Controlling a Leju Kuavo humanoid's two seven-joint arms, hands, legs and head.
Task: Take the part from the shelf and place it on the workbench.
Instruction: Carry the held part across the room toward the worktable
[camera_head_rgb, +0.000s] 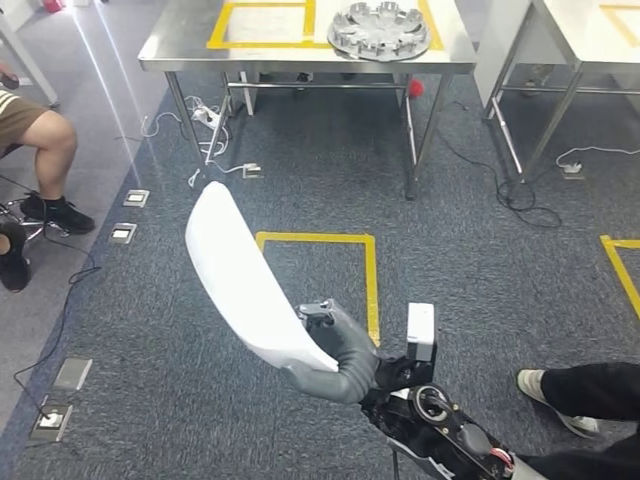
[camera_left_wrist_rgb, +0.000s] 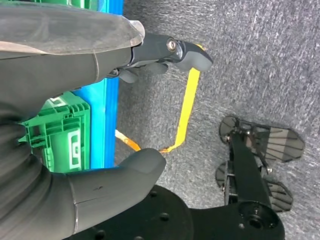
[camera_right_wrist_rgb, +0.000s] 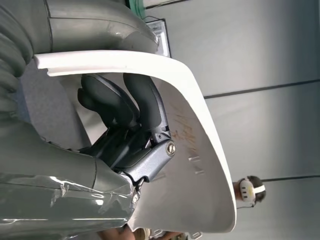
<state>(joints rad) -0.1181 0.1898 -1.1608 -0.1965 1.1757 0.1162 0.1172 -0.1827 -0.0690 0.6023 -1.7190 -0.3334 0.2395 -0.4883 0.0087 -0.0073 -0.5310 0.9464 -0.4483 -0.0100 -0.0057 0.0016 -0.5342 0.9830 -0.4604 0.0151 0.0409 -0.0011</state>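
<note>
Head view: the right hand (camera_head_rgb: 343, 350), grey and coming up from the lower edge, grips the narrow end of a curved white plastic panel part (camera_head_rgb: 238, 275), which rises up and to the left from it, in the air above the grey carpeted floor (camera_head_rgb: 317, 200). On the carpet behind the part lies a square outline of yellow tape (camera_head_rgb: 370, 270). Further ahead stands a stainless-steel table (camera_head_rgb: 181, 40) marked with yellow tape, carrying a round silver tray with recesses (camera_head_rgb: 381, 27). A seated person's bare leg and dark shoe (camera_head_rgb: 49, 170) show at the left edge, and another person's trouser leg and pale shoe (camera_head_rgb: 581, 395) at the lower right.

Left wrist view: the left hand (camera_left_wrist_rgb: 124, 95) has its thick thumb and dark fingers (camera_left_wrist_rgb: 177, 50) apart, with nothing between them. Beyond it are a green plastic crate (camera_left_wrist_rgb: 64, 135) against a blue frame (camera_left_wrist_rgb: 107, 120), and yellow tape on the carpet.

Right wrist view: the right hand's dark fingers (camera_right_wrist_rgb: 128, 105) curl against the inner face of the white part (camera_right_wrist_rgb: 196, 165), the thumb on its outer side. A person wearing a headset (camera_right_wrist_rgb: 249, 190) stands before a grey wall.
</note>
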